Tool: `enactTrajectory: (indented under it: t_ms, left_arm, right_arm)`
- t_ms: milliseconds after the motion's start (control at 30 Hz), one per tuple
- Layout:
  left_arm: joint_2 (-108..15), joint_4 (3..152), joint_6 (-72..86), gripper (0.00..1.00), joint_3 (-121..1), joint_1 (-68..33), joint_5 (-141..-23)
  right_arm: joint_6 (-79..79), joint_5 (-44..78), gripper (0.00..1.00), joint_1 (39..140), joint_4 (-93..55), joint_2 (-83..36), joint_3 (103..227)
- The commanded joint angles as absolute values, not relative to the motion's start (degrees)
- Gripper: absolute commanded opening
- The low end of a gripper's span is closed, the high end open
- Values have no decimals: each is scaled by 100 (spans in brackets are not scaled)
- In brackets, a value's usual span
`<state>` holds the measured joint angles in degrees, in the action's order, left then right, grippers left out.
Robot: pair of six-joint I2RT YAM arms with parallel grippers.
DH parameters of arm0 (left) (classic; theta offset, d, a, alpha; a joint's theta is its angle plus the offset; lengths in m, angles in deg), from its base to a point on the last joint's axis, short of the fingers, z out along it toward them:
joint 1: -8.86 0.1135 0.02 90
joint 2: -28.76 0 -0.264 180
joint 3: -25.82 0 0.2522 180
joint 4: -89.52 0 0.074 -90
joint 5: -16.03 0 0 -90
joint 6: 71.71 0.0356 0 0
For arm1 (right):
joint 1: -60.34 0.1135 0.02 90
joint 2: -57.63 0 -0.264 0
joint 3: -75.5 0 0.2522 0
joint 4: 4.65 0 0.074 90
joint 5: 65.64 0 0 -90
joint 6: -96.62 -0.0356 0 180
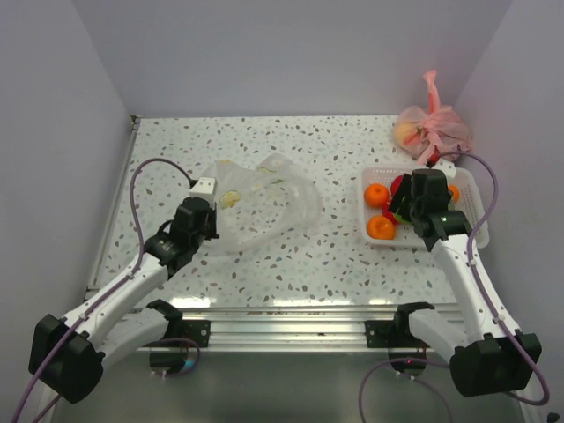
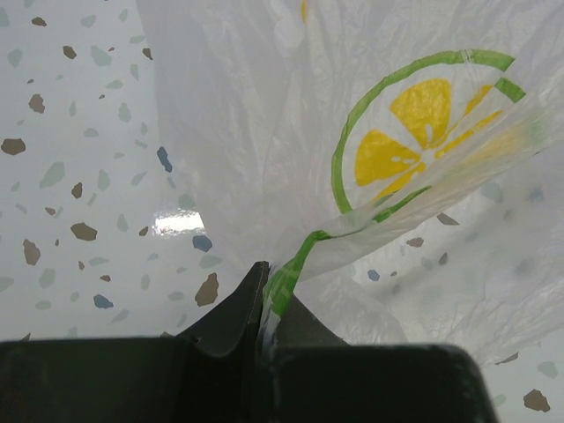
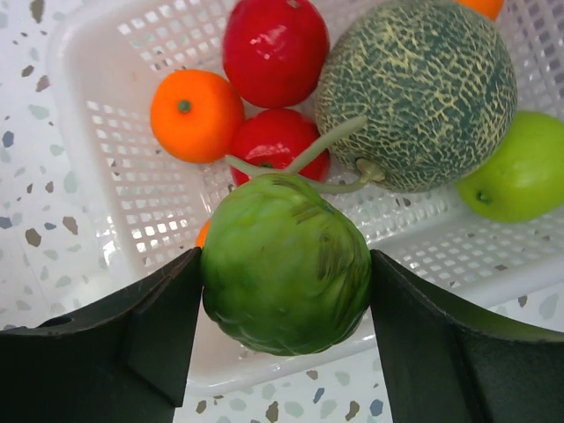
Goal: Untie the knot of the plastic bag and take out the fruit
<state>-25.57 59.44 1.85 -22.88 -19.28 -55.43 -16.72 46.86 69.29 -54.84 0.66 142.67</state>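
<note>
With left hand [image 2: 269, 300] pinched tight, holds a fold of the plastic bag [image 1: 264, 207], spread left of the surface's [image 1: 352, 145] centre. With right hand [image 3: 284, 295] clamped around a round green fruit [image 3: 282, 247], hovers above the white basket [image 3: 97, 62] near the right edge, over melon [image 3: 414, 92], orange [image 3: 196, 115], red fruit [image 3: 273, 48].

- Top view: I look down from high behind the rig over the whole counter [image 1: 335, 256].
- Left wrist: I sit close against the plastic bag [image 2: 264, 106].
- Right wrist: close above the basket [image 3: 79, 79]; the top view shares both.
</note>
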Motion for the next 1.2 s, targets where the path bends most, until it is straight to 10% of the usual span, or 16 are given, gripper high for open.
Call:
enactTrajectory:
  t_ms: [0,133,1067,1167]
  left_arm:
    - [-2442,5932,54,0,-2476,-1883,-5376]
    - [-2433,5915,36,0,-2485,-1883,-5297]
    - [-2195,4993,-693,0,-3029,-1619,-3337]
    - [-2231,4738,-772,12,-3293,-1593,-3109]
  right_arm:
    - [-2028,3966,63,6484,-5375,15,14164]
    - [-2089,4166,99,6412,-5515,102,14155]
    - [-824,4281,99,7176,-6412,2333,16098]
    - [-631,4281,99,7291,-6350,2667,16089]
